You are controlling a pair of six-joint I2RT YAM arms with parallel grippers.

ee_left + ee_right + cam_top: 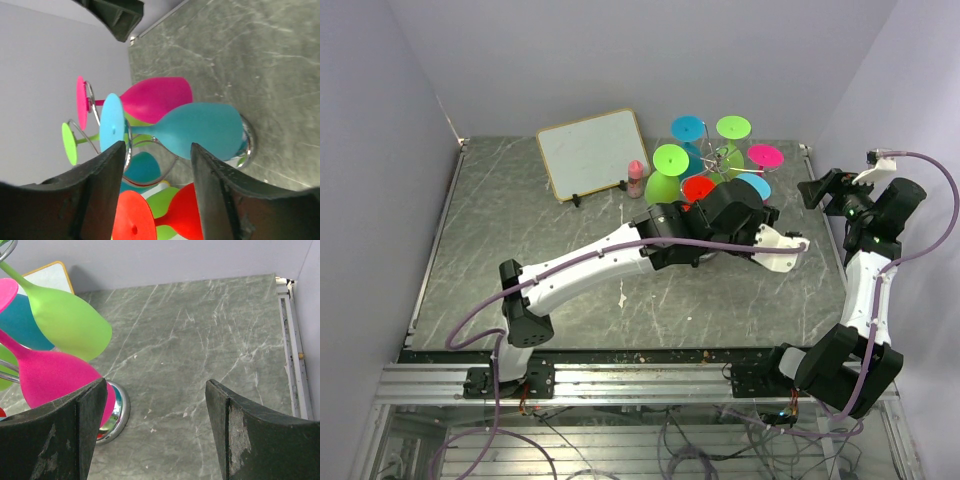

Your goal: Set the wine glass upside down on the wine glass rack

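The wine glass rack is standing toward the back of the desk, right of centre, and its wire arms are carrying a cluster of coloured glasses, all hanging foot up and bowl down. The blue wine glass is hanging on the side of the rack facing the arms. Its stem is passing through a curled loop and its bowl is dangling just above the shiny round base. A pink glass and a green glass are hanging on the right side, and a red glass is hanging nearer the left arm.

The left arm is stretching across the desk to the rack. The left tool is holding its fingers spread with nothing gripped, and the blue wine glass is showing in the gap. Whether the fingertips are reaching alongside it, I cannot tell.

The right tool is hovering off to the right of the rack, well apart from the glasses, its fingers also gaping and carrying nothing.

A white board is leaning left of the rack, with a small bottle standing between them.
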